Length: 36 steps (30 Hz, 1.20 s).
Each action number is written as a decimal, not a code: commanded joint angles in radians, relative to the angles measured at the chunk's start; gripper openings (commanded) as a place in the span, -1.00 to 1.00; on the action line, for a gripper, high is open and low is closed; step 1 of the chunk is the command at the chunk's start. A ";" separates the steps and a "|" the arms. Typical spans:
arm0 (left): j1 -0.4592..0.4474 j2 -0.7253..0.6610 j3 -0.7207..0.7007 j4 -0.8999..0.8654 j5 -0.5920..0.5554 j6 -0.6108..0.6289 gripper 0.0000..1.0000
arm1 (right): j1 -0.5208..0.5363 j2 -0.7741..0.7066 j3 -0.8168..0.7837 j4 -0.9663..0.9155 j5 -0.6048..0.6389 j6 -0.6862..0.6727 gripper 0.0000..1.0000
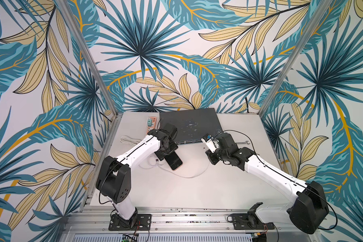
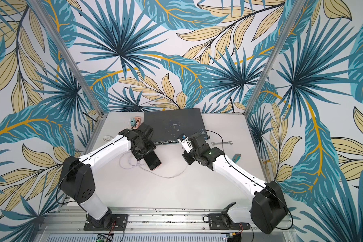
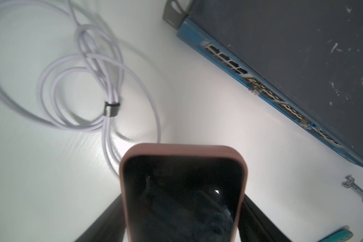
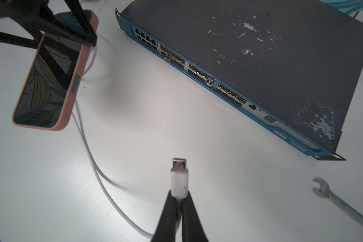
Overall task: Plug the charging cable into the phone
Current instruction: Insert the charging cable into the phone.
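My left gripper (image 3: 181,209) is shut on the phone (image 3: 182,194), a black-screened handset in a pinkish case. Its fingers (image 3: 105,220) press on the two long sides. The phone (image 1: 175,162) hangs above the table, left of centre, in both top views, with its free end (image 4: 40,123) tilted down. My right gripper (image 4: 178,197) is shut on the charging cable, pinching the white plug (image 4: 179,178), whose metal tip points away from the fingers. The thin white cord (image 1: 189,177) trails across the table to loose loops (image 3: 105,88) held by a dark clip (image 3: 112,109) under the left arm.
A large dark network switch (image 1: 191,125) with a blue port face (image 4: 197,71) lies at the back. A wrench (image 1: 33,143) (image 4: 333,199) lies to its right, and a teal-handled tool (image 2: 236,157) nearer. A pink power strip (image 1: 151,123) and its cream cord (image 1: 128,140) sit at the back left.
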 commanded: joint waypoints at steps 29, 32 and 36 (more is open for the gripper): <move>0.262 -0.057 -0.016 -0.175 0.028 -0.182 -1.00 | 0.188 0.448 0.449 -0.244 -0.167 -0.172 -1.00; 0.269 -0.054 -0.009 -0.170 0.040 -0.181 -1.00 | 0.202 0.489 0.508 -0.254 -0.150 -0.164 -1.00; 0.271 -0.056 -0.005 -0.170 0.040 -0.176 -1.00 | 0.225 0.539 0.576 -0.273 -0.150 -0.151 -1.00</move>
